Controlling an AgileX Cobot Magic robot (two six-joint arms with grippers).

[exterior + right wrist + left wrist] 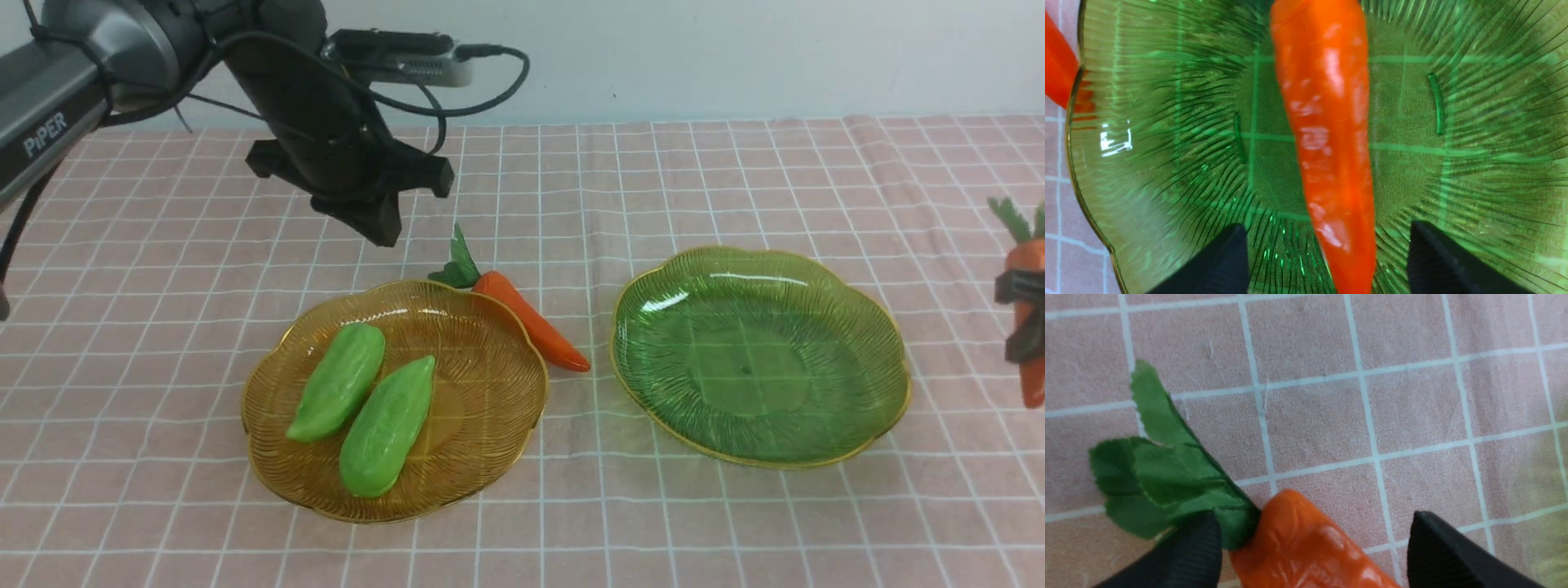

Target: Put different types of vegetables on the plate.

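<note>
Two light-green gourds [336, 382] [388, 425] lie side by side on the amber plate [490, 425]. One carrot [531, 320] rests on the cloth against that plate's far right rim, its leaves [1163, 473] pointing away. My left gripper [371, 216] hovers above and behind the amber plate. It is open, its fingers either side of the carrot's top [1306, 547]. At the right edge of the front view, a second carrot [1030, 327] sits in my right gripper [1024, 314]. In the right wrist view that carrot [1331, 134] lies between open fingers [1429, 257] with gaps on both sides, the green plate [1474, 171] behind it.
The green plate [865, 433] holds nothing in the front view, right of the amber one. A pink checked cloth [735, 180] covers the whole table up to a pale wall at the back.
</note>
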